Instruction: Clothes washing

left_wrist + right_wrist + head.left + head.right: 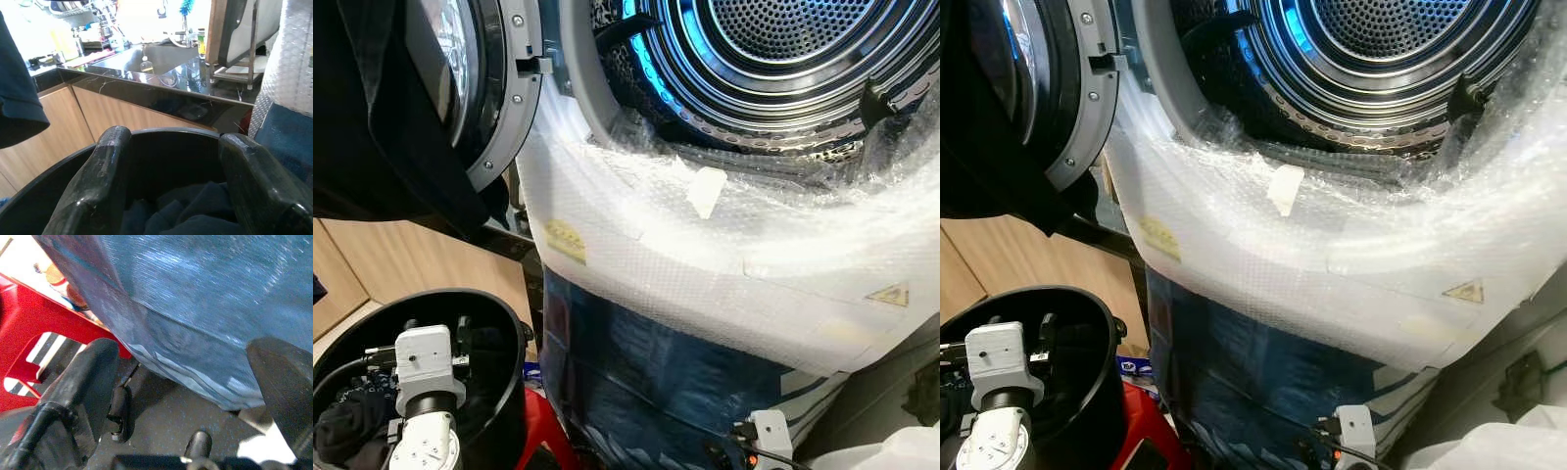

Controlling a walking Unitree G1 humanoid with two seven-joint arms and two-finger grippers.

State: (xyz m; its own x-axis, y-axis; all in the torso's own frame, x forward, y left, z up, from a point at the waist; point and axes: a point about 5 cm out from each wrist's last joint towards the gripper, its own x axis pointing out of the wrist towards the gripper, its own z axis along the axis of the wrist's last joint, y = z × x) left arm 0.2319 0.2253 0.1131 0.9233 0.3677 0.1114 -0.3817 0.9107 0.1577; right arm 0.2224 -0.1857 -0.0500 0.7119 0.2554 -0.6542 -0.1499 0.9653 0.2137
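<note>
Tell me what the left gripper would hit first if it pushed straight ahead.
Most likely the far wall of the black bucket: the open left gripper points at it, though depth is hard to judge.

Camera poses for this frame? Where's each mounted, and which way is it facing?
Head stereo pair: looks forward and down at the washer drum, bubble wrap and black bucket; left arm at lower left.
Left wrist: above the left tool, open over dark clothes; shares the bucket.
Right wrist: above the right tool, open, facing the floor.
</note>
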